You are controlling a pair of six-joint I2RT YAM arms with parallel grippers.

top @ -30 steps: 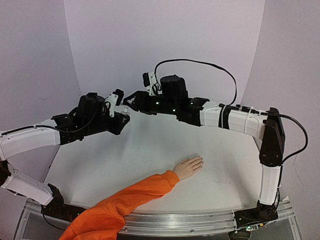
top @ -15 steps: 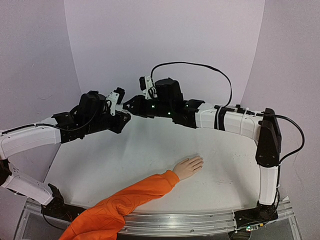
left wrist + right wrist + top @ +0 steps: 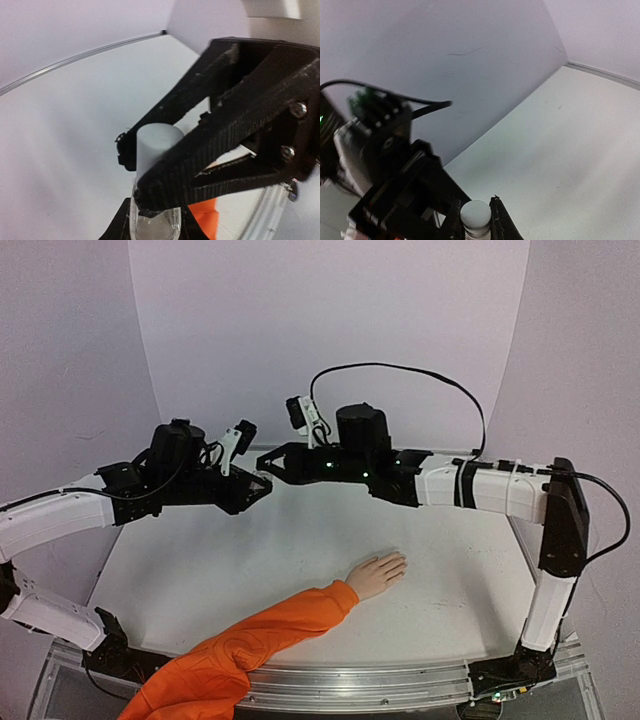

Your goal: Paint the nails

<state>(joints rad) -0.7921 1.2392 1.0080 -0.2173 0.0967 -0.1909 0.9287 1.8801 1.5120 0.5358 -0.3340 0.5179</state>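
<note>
Two grips, one bottle [image 3: 155, 227]: left jaws pinch its body, right jaws pinch its cap [image 3: 475, 214], I judge for unscrewing.

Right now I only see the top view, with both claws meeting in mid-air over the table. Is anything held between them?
Observer: Yes. Left wrist view: the left claw grips a small clear bottle, pale cap up.
Operator: And the other arm?
Observer: Right wrist view: the right claw is closed on that cap, both fingers touching it.
Operator: Is the cap off?
Observer: Cannot tell. Left wrist view: the cap stands straight above the bottle, but a right finger hides the join.
</note>
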